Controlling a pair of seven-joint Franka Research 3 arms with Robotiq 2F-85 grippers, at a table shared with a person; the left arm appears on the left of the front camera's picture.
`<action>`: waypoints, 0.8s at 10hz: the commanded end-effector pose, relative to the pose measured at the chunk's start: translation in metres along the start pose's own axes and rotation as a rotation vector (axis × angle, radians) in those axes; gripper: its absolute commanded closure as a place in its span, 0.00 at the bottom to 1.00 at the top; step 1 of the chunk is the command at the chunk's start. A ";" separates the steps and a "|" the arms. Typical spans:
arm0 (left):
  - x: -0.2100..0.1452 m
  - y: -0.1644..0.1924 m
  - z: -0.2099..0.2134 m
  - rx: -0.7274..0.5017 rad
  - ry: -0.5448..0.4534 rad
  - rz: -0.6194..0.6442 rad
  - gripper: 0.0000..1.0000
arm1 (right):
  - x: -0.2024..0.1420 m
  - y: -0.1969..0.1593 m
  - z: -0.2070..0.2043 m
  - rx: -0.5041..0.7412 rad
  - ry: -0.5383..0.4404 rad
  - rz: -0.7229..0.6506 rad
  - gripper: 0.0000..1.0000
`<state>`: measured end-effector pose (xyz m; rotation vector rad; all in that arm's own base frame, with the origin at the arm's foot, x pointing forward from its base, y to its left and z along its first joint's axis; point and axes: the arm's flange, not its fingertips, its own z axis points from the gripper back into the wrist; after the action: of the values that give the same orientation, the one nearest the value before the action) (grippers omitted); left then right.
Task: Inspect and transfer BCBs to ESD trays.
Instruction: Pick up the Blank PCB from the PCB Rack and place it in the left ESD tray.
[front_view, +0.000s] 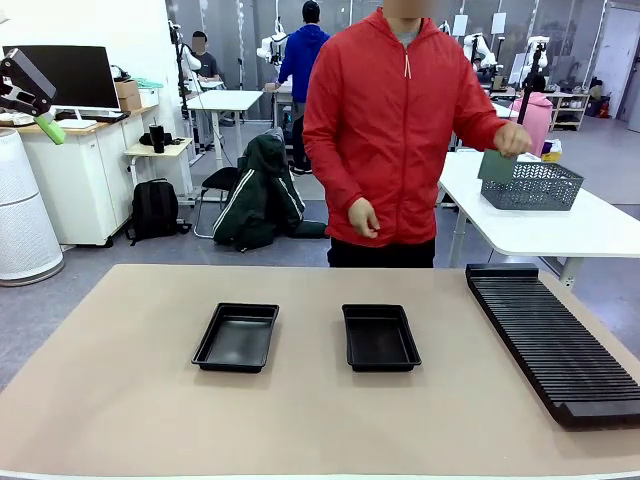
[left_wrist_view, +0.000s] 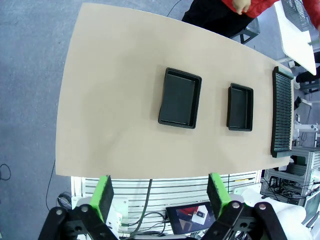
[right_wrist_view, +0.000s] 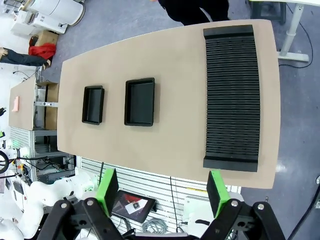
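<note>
Two empty black ESD trays lie side by side mid-table, the left tray (front_view: 236, 338) (left_wrist_view: 180, 98) (right_wrist_view: 93, 104) and the right tray (front_view: 379, 338) (left_wrist_view: 240, 107) (right_wrist_view: 140, 102). At a side table, the person's hand (front_view: 512, 138) holds a green BCB (front_view: 497, 166) at the edge of the grey mesh basket (front_view: 532, 186). My left gripper (left_wrist_view: 160, 192) hangs open high above the table's near edge, and one of its green pads (front_view: 48, 130) shows at the upper left. My right gripper (right_wrist_view: 162, 189) is also open and high up, holding nothing.
A long black ribbed rack (front_view: 555, 338) (right_wrist_view: 232, 95) (left_wrist_view: 281, 112) runs along the table's right side. The person in a red jacket (front_view: 400, 130) stands at the far edge, turned toward the white side table (front_view: 560, 225). Bare tabletop surrounds the trays.
</note>
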<state>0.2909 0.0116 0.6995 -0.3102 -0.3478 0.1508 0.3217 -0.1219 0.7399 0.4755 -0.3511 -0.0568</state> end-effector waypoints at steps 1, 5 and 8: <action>0.000 0.001 -0.001 -0.005 0.001 0.003 0.00 | -0.003 0.000 -0.002 0.002 0.003 -0.002 0.06; 0.000 0.001 -0.001 -0.005 0.001 0.003 0.00 | -0.003 0.000 -0.002 0.002 0.003 -0.002 0.06; 0.000 0.001 -0.001 -0.005 0.001 0.003 0.00 | -0.003 0.000 -0.002 0.002 0.003 -0.002 0.06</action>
<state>0.2909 0.0116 0.6995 -0.3102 -0.3478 0.1508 0.3216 -0.1221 0.7397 0.4758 -0.3509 -0.0573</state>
